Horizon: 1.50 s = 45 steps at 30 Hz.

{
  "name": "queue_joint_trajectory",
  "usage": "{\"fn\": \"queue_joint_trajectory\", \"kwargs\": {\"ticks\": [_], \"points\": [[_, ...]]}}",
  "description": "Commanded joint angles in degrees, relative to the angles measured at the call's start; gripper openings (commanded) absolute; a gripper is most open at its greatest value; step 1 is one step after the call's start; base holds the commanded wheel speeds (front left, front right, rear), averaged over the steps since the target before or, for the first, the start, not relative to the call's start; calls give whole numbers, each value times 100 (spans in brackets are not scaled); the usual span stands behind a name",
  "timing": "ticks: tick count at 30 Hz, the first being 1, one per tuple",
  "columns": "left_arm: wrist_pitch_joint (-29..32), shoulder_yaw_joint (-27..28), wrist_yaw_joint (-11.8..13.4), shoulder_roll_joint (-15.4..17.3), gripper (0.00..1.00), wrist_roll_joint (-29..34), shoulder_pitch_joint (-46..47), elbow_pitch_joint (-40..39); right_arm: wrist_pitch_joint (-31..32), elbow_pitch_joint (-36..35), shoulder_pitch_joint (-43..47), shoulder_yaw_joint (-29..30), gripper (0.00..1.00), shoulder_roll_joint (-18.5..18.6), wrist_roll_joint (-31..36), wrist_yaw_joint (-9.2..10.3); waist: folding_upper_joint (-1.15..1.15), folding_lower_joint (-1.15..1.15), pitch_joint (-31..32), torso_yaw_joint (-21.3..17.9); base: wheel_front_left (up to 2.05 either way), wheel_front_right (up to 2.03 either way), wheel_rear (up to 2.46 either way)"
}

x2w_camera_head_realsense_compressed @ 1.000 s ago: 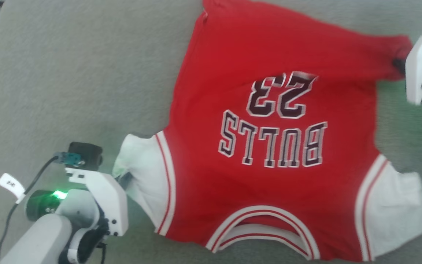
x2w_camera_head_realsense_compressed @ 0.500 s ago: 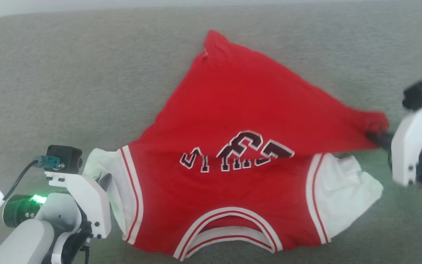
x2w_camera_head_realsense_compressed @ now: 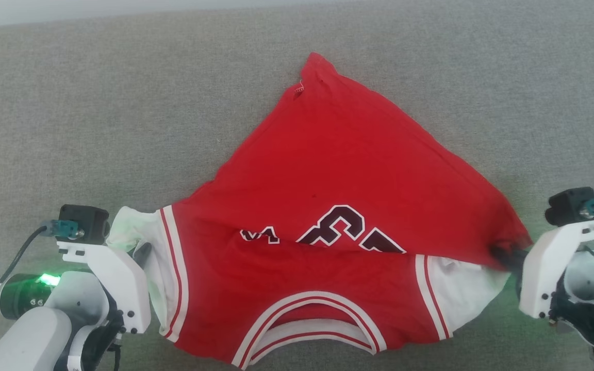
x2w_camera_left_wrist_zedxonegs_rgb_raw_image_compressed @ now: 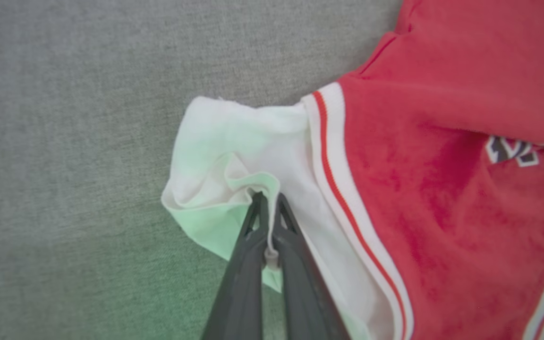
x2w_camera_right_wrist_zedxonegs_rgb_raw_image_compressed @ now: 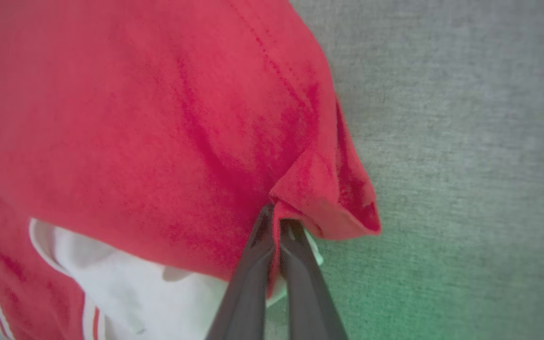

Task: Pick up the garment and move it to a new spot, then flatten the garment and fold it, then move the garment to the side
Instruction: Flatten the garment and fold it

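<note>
Dragged nearer, the hem (x2w_camera_right_wrist_zedxonegs_rgb_raw_image_compressed: pixel 333 203) of the garment (x2w_camera_head_realsense_compressed: pixel 338 170), clamped in the right pincer (x2w_camera_head_realsense_compressed: pixel 502 255), should land level with the sleeve (x2w_camera_left_wrist_zedxonegs_rgb_raw_image_compressed: pixel 215 141) the left pincer (x2w_camera_left_wrist_zedxonegs_rgb_raw_image_compressed: pixel 268 198) grips.

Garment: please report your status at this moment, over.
Left gripper shut on white sleeve. Right gripper shut on red hem corner. Garment part-folded over its lettering, on grey surface. Nothing in the way.
</note>
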State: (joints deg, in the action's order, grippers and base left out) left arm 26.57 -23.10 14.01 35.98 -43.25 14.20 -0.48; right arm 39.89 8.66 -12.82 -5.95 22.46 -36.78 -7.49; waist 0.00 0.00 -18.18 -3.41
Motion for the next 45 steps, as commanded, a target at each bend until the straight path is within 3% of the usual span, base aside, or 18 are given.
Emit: {"fn": "queue_joint_trajectory", "kwargs": {"ticks": [1,5,15,20,27,33,45], "points": [[-43,5,-34,-12,0,-48,54,36,30,146,82,-147,100,-79,42,-1,0,0,1,4,0,0,0],[-80,-18,-82,-24,0,-69,51,138,-78,-98,-17,-79,100,58,75,6,0,0,42,22,0,0,0],[-109,-101,-121,-90,0,-89,-2,169,176,-1820,-63,343,100,244,222,-2,0,0,168,186,0,0,0],[-115,-167,-130,-155,0,-53,94,139,52,-2127,-547,117,100,264,346,-2,0,0,138,348,0,0,0],[-106,-266,-164,-253,0,11,275,115,-490,-1204,-1898,-861,100,476,362,-2,0,0,-21,694,0,0,0],[-134,-404,-252,-425,0,65,520,165,-933,207,-3273,-1769,100,440,197,-2,0,0,-275,1094,0,0,0],[-288,-790,-588,-998,0,155,1120,612,-689,2917,-5032,-3039,100,415,-166,-1,0,0,-818,1966,0,0,0]]}}
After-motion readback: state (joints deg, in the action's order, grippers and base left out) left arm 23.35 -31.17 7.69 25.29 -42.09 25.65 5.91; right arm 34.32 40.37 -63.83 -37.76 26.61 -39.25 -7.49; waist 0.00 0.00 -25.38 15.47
